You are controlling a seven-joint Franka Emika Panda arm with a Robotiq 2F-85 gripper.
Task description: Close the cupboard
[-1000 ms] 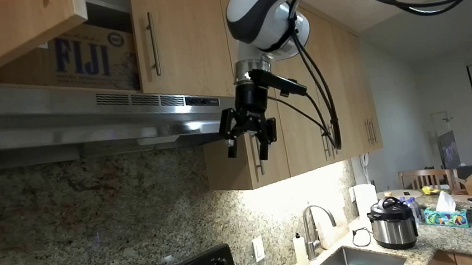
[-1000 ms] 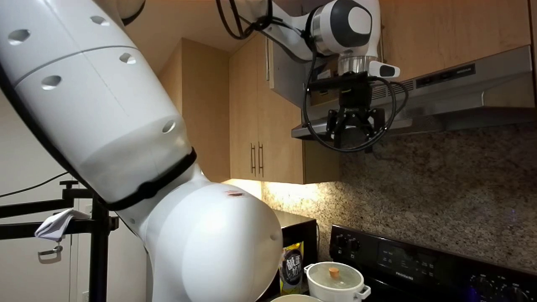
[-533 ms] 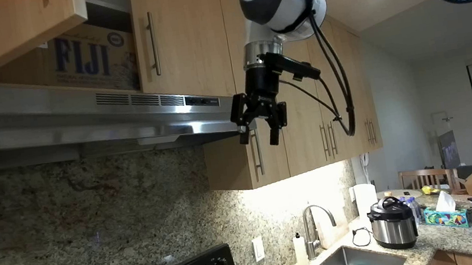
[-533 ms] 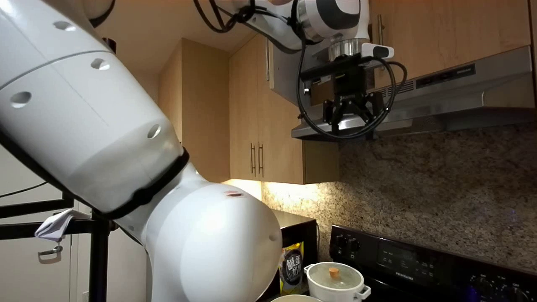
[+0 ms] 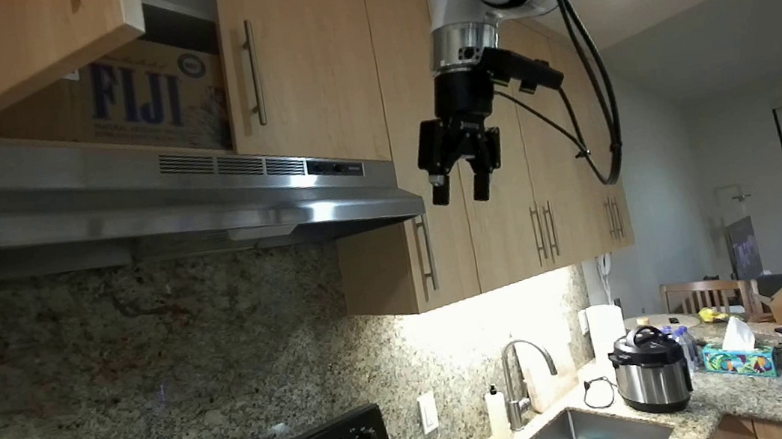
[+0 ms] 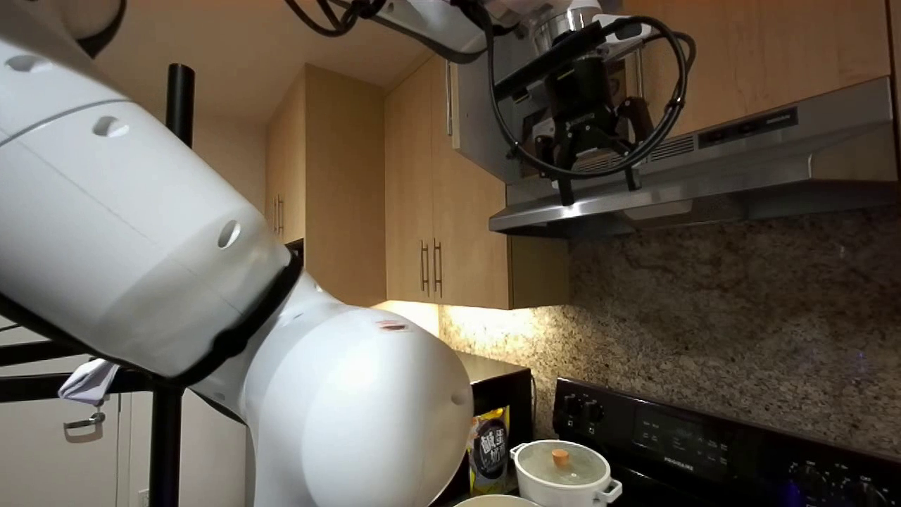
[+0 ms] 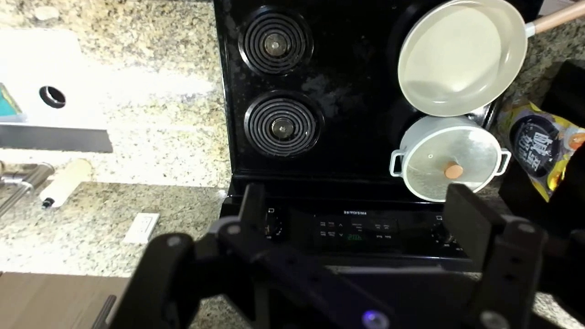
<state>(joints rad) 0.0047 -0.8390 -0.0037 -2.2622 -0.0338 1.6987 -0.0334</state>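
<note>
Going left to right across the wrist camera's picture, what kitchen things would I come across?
Pale pump bottle, white wall plate, two coil burners, lidded white pot, snack bag.

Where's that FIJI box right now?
In an exterior view, the FIJI box is at upper left, inside the cupboard whose left door stands open, just above the range hood.
</note>
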